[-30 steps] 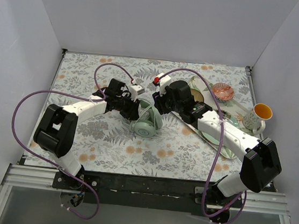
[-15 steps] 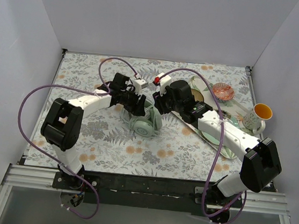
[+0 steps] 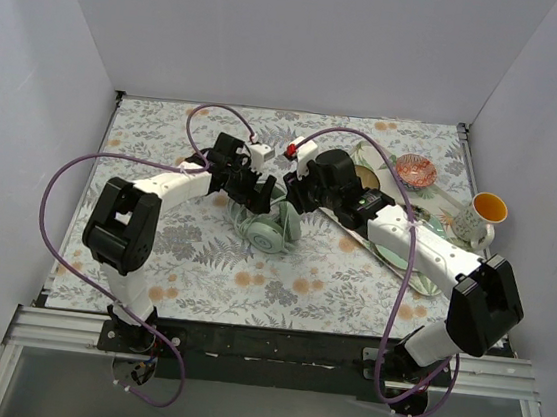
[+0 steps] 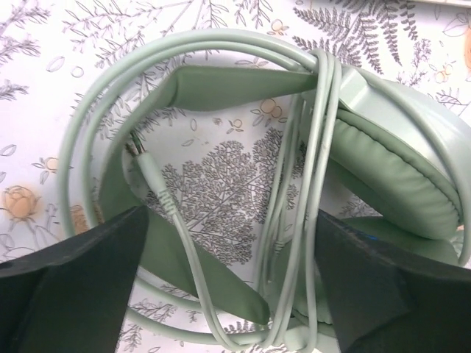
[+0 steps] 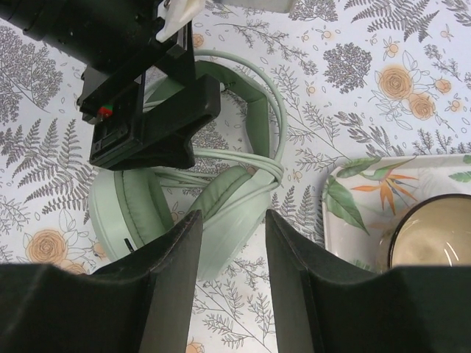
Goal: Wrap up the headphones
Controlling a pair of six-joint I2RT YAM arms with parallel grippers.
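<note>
Two arms angled inward, left gripper, right gripper spread over headphones

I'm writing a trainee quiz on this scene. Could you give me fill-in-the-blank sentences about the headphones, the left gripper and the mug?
1. The thin pale cable of the pale mint-green over-ear headphones is looped around their padded ____.
2. The left gripper has its jaws ____.
3. The white mug with the orange inside stands toward the table's ____ edge.
Missing words: headband; open; right.
</note>
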